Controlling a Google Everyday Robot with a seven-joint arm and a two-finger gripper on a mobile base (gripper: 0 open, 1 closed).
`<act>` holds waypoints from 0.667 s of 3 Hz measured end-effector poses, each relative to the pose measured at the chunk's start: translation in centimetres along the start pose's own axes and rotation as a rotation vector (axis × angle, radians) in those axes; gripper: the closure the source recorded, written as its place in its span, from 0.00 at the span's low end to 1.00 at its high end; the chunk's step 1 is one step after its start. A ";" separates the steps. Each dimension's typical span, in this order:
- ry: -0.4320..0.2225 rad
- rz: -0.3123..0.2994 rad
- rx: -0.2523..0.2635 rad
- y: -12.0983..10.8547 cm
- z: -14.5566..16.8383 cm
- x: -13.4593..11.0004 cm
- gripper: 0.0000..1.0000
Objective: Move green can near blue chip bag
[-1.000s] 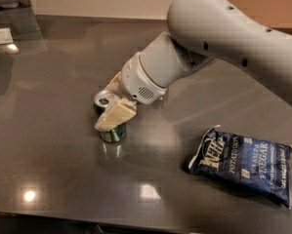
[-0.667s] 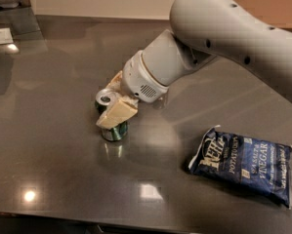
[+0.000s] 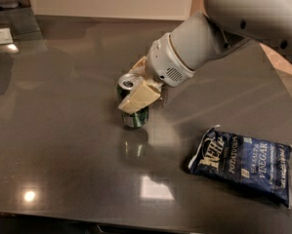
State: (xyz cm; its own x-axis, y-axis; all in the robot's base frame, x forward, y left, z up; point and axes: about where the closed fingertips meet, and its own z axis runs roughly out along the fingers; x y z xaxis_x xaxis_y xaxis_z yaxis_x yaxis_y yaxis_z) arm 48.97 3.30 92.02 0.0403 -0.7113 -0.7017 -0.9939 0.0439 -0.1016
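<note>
Gripper [image 3: 133,89], at the end of the pale arm [image 3: 199,43], clamps the green can [image 3: 135,117]: one cream finger crosses its front, the other sits behind. The dark table [image 3: 62,130] lies bare left of the can and between it and the blue chip bag [image 3: 243,165], which rests flat, well apart, right of the can, by the table's front edge. Whether the can holds anything cannot be told.
</note>
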 end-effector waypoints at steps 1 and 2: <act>0.008 0.017 0.047 -1.6 -3.2 1.3 1.00; 0.027 0.031 0.096 -3.0 -6.4 2.9 1.00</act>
State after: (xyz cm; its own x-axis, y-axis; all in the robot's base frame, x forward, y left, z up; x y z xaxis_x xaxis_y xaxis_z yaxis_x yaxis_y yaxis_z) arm 51.42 -3.43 94.83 0.0052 -0.7269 -0.6867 -0.9800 0.1329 -0.1480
